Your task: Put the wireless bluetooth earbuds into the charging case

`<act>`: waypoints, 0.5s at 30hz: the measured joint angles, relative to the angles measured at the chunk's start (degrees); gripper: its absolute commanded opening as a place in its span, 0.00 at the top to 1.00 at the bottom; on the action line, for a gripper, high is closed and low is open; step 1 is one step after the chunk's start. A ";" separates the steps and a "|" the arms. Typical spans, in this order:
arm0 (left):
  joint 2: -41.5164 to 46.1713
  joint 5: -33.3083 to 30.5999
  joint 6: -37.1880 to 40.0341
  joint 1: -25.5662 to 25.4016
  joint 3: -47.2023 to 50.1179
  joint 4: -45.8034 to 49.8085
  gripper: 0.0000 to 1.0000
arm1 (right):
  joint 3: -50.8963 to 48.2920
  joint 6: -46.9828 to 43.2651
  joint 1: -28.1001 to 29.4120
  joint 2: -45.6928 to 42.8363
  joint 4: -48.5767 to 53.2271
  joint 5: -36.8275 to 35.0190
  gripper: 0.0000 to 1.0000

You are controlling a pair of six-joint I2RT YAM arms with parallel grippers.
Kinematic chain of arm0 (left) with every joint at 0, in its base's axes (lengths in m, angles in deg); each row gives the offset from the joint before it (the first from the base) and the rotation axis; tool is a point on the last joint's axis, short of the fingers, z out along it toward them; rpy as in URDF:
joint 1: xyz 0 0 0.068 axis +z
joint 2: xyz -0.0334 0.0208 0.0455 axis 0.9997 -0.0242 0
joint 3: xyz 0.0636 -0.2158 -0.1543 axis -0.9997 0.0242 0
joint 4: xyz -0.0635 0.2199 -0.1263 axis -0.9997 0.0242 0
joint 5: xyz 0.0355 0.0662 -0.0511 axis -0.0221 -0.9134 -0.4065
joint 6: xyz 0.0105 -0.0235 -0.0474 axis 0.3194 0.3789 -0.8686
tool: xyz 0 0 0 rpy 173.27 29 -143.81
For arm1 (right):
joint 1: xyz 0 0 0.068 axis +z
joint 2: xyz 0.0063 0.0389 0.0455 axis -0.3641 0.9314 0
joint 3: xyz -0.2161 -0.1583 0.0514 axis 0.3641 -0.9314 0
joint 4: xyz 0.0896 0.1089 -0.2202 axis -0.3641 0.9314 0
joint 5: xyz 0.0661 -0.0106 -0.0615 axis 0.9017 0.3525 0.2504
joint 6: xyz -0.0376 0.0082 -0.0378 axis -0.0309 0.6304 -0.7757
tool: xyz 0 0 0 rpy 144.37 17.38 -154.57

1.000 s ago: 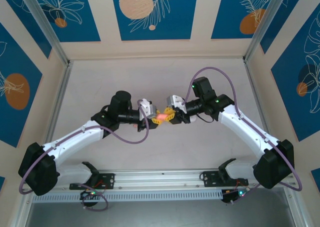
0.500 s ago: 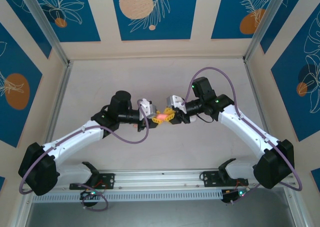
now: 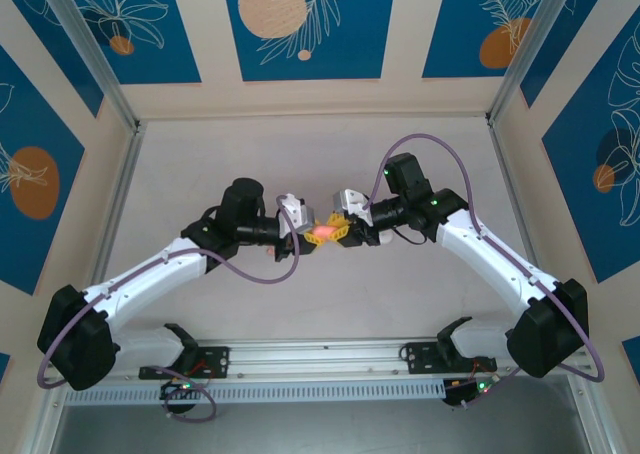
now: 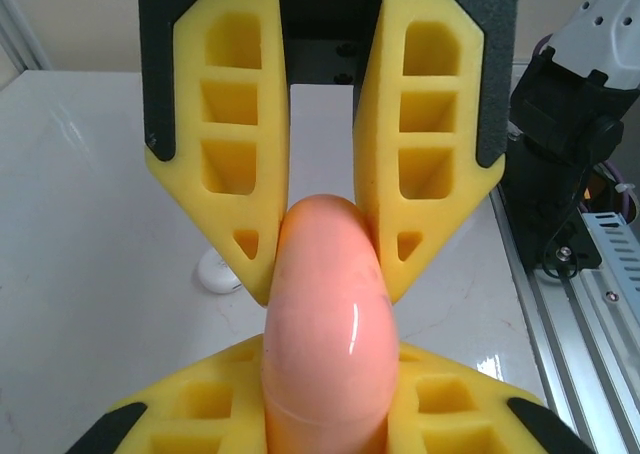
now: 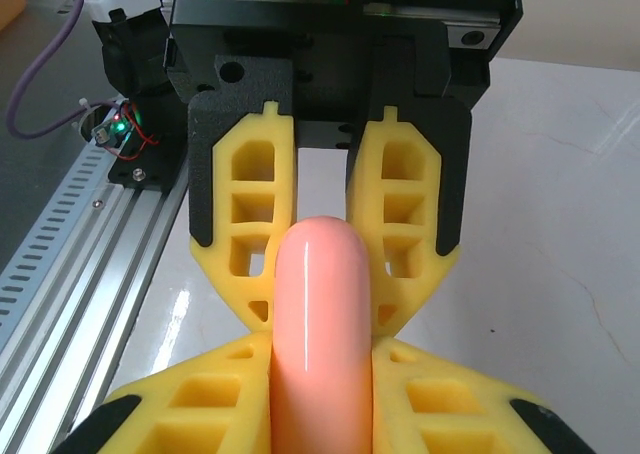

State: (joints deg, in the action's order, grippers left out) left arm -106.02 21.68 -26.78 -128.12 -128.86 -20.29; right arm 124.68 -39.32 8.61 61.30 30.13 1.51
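The salmon-pink charging case hangs above the middle of the table, pinched from both ends. My left gripper comes from the left and is shut on it. My right gripper comes from the right and is also shut on it. In the left wrist view the case sits between my own yellow fingers, and the right gripper's fingers clamp its far end. The right wrist view mirrors this: the case rises from my right gripper. The lid looks closed. The earbuds are out of view.
A white round disc lies on the white tabletop below the grippers. An aluminium rail runs along the near edge with the arm mounts on it. Patterned walls enclose the table on three sides.
My left jaws have tightened on the case, and the left gripper has stayed where it was. The right arm and the case have stayed in place.
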 measured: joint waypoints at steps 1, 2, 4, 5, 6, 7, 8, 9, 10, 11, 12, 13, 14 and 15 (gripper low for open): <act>0.00 -0.04 -0.13 0.00 0.00 0.07 0.84 | 0.00 0.04 0.00 0.00 0.02 -0.07 0.76; 0.00 -0.02 -0.20 -0.04 -0.07 0.26 0.85 | 0.00 0.04 0.00 0.00 0.00 -0.11 0.76; 0.00 0.00 -0.07 -0.04 -0.15 0.39 0.88 | 0.00 0.09 0.02 0.00 0.00 -0.11 0.76; 0.00 0.00 -0.07 -0.04 -0.15 0.39 0.88 | 0.00 0.17 0.02 0.00 0.00 -0.11 0.76; 0.00 0.00 -0.07 -0.04 -0.15 0.37 0.89 | 0.00 0.24 0.02 0.00 0.00 -0.11 0.76; 0.00 0.00 -0.09 -0.04 -0.15 0.31 0.91 | 0.00 0.24 0.02 0.00 0.00 -0.11 0.76; 0.02 0.00 -0.09 -0.04 -0.15 0.24 0.95 | 0.00 0.24 0.00 0.00 -0.02 -0.11 0.75; 0.04 0.00 -0.07 -0.04 -0.11 0.15 0.98 | 0.00 0.26 0.00 0.00 -0.07 -0.11 0.74; 0.09 0.00 -0.09 -0.04 0.09 -0.26 1.00 | 0.00 0.44 0.02 0.00 -0.17 -0.11 0.72; 0.13 0.02 -0.13 -0.04 0.37 -0.96 1.00 | 0.00 0.63 0.02 0.00 -0.22 -0.15 0.69; 0.17 0.04 -0.24 -0.04 0.66 -1.55 1.00 | 0.00 0.68 0.02 0.00 -0.31 -0.28 0.68; 0.24 0.04 -0.26 -0.04 1.09 -2.54 1.00 | 0.00 0.85 0.02 0.00 -0.42 -0.35 0.66; 0.37 0.07 -0.28 -0.04 1.51 -3.32 1.00 | 0.00 1.05 0.02 0.00 -0.57 -0.37 0.65; 0.46 0.09 -0.35 -0.04 1.90 -4.13 1.00 | 0.00 1.20 0.02 0.00 -0.72 -0.42 0.63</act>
State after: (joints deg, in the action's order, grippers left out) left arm -105.56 21.77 -27.13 -128.16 -126.96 -24.42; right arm 124.68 -38.12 8.63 61.30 29.41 1.09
